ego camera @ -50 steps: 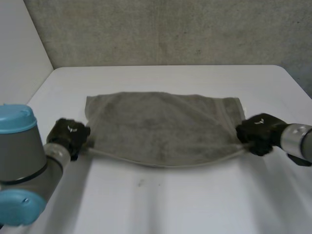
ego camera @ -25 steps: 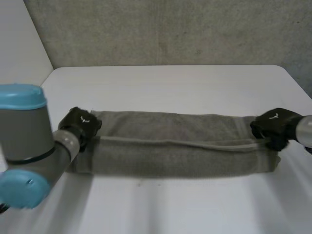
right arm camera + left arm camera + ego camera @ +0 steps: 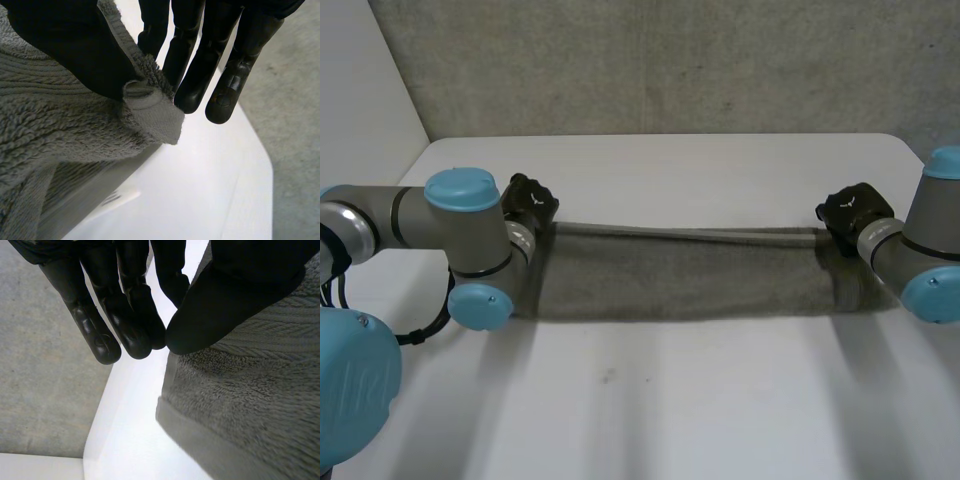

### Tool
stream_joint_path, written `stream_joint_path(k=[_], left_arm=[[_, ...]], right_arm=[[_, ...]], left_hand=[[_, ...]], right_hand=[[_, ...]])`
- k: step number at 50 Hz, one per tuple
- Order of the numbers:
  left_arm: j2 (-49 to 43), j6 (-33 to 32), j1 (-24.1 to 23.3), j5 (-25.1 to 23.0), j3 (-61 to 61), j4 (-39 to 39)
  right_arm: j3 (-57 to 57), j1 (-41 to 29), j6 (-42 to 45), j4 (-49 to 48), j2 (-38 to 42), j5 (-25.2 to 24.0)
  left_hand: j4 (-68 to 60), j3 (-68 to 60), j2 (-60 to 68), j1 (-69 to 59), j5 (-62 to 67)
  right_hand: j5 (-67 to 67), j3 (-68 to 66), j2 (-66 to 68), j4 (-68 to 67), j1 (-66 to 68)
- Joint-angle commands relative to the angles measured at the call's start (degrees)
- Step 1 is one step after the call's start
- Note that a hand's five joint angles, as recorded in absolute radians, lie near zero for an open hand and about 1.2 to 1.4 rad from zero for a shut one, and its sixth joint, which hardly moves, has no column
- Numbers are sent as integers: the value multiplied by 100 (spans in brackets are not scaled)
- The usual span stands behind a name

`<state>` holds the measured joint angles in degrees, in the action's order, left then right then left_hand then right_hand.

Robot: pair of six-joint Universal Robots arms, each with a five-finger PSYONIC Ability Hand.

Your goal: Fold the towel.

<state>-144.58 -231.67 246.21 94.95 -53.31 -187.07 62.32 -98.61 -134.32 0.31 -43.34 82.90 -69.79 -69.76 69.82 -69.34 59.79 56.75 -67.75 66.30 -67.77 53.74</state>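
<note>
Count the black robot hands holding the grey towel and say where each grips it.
2. The left hand pinches the grey terry towel at its left end; the right hand pinches a corner at the opposite end.

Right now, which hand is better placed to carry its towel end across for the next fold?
Right, probably. The right hand pinches a towel corner that juts past its thumb; the left hand grips back from its corner, its arm crossing that end.

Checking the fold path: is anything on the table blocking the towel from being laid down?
Nothing visible. The grey terry towel stretches between the left robot hand and right robot hand; the white table around it is bare.
</note>
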Motion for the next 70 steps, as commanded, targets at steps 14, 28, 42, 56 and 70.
stream_joint_path(k=[14,28,42,56,70], left_arm=[[501,34,-3,-20,-557,-928],[1951,157,6,-73,-2385,-981],[2460,1053,68,-99,-3176,-972],[2715,1080,103,-99,-3563,-981],[3129,1115,120,-99,-3914,-981]], right_arm=[[-89,-97,-1096,-189,-676,-81],[1652,422,-1088,637,-1739,-952],[2293,756,-1052,-22,-1371,-969],[2188,1413,-395,-110,-1308,-829],[1652,1787,153,-154,-1958,-626]], left_hand=[[5979,5976,-5982,5934,-5979],[5979,5976,-5982,5934,-5979],[5979,5976,-5982,5934,-5979],[5979,5976,-5982,5934,-5979],[5979,5976,-5982,5934,-5979]], right_hand=[[-5675,5775,-5630,5777,-4374],[-5675,5775,-5630,5777,-4374],[-3380,3480,-3335,3482,-2079],[1325,-1225,1370,-1223,2626],[1325,-1225,1370,-1223,2626]])
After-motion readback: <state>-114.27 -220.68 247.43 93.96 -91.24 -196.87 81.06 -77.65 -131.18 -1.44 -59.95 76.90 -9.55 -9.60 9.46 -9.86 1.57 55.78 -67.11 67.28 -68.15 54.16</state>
